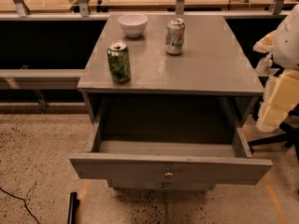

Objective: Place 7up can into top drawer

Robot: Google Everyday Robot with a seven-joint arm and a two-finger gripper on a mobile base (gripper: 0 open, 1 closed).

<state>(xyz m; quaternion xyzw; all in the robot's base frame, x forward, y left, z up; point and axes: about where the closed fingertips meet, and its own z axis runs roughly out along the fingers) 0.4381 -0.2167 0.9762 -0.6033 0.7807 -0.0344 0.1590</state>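
Observation:
The 7up can (175,36), pale silver-white with faint green markings, stands upright near the middle of the grey cabinet's top (205,64). The top drawer (170,168) is pulled out towards me, and its inside (166,147) shows nothing in it. A small round metal knob (168,174) sits on its front panel. My arm, white and cream, is at the right edge of the view, beside the cabinet. My gripper (264,65) hangs there, off the cabinet's right side and apart from the can.
A dark green patterned can (118,62) stands at the front left of the cabinet top. A white bowl (133,24) sits at the back, left of the 7up can. Black legs (275,141) stand on the floor at the right. A black bar (72,208) lies at the lower left.

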